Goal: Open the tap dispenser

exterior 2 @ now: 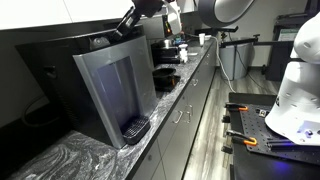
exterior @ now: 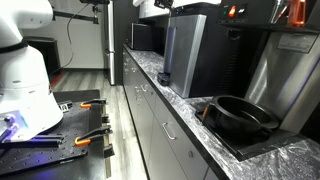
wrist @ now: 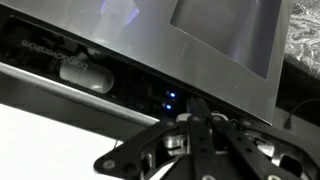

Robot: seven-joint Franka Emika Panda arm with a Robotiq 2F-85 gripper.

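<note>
The tap dispenser (exterior: 186,55) is a tall box with a silver-grey front panel and black sides, standing on the marble counter; it shows in both exterior views (exterior 2: 112,88). My gripper (exterior 2: 127,22) is at the dispenser's top edge, reaching down from the arm above, and is barely visible at the top of an exterior view (exterior: 165,8). In the wrist view my gripper (wrist: 190,115) has its black fingers pressed together, close to the dispenser's silver panel (wrist: 200,40), beside a small blue light. I see nothing held between the fingers.
A round black pan (exterior: 240,116) sits on the counter (exterior: 165,82) nearer the camera. A smaller dark appliance (exterior 2: 166,52) stands beyond the dispenser. A drip tray (exterior 2: 135,128) is at the dispenser's foot. The white robot base (exterior 2: 295,85) and orange-handled tools (exterior: 92,135) are across the aisle.
</note>
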